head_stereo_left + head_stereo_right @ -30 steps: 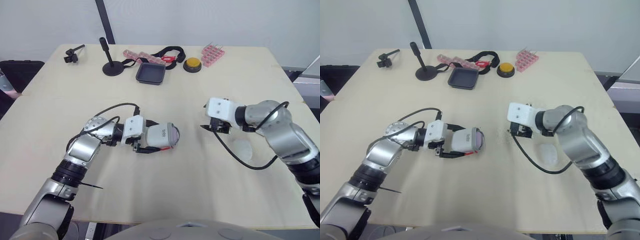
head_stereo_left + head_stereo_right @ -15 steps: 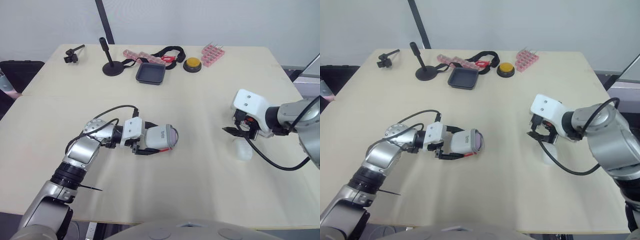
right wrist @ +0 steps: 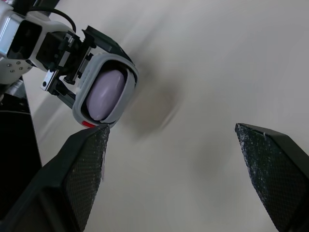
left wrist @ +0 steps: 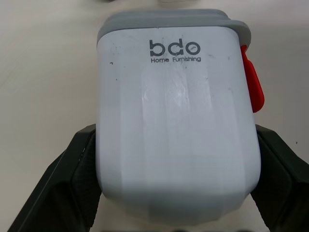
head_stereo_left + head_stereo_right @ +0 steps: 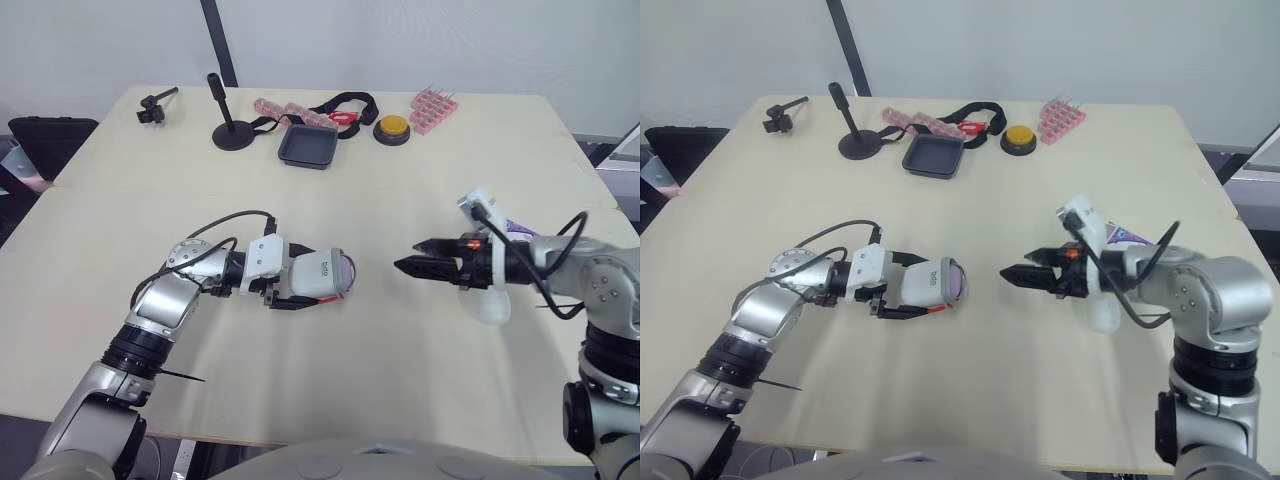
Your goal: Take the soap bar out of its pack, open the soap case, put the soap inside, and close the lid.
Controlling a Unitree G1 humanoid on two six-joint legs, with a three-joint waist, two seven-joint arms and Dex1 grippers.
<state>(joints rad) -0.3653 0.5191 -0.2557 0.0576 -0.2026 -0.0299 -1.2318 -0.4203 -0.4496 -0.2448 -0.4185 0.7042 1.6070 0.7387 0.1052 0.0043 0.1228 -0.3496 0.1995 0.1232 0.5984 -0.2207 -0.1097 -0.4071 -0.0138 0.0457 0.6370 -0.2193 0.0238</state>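
The lavender soap bar [image 3: 105, 94] already sits inside the white soap case [image 5: 322, 273], which lies on its side in the middle of the worktop [image 5: 400, 180], clamped between the left gripper's [image 5: 300, 286] fingers. The right gripper [image 5: 406, 255] is spread wide and empty, pointing at the case's mouth. Closing the lid looks to be what remains. A pale oval piece [image 5: 492, 303] lies by the right arm; whether it is the lid, I cannot tell.

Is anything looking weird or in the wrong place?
The soap case sits sideways in the left gripper, purple soap showing at its end. A pale see-through piece lies loose on the table near the right gripper.
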